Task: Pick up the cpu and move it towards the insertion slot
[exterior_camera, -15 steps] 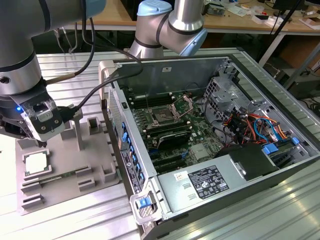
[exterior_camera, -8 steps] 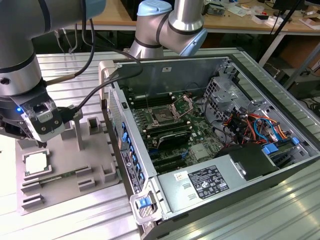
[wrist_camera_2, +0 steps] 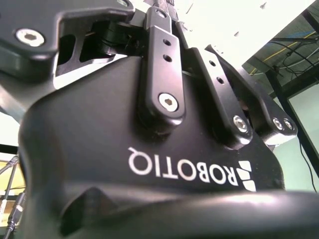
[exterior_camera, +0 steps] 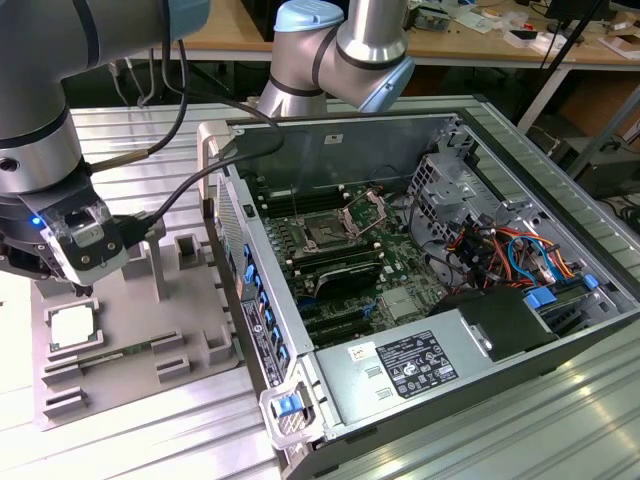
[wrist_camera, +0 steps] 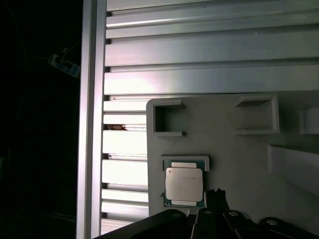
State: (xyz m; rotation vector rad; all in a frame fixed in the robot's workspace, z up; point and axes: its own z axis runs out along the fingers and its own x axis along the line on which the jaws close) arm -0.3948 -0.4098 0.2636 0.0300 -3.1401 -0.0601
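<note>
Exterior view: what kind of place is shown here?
Probably a robotics lab or workshop: a robot arm stands beside an opened computer case on a ribbed metal table, with cluttered workbenches behind.

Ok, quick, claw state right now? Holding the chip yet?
Claw: closed; it hangs over the chip, which lies in the grey tray, not lifted.

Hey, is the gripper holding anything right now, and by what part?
Nothing, as far as shows: the cpu lies free on the grey tray, with the gripper near it.
</note>
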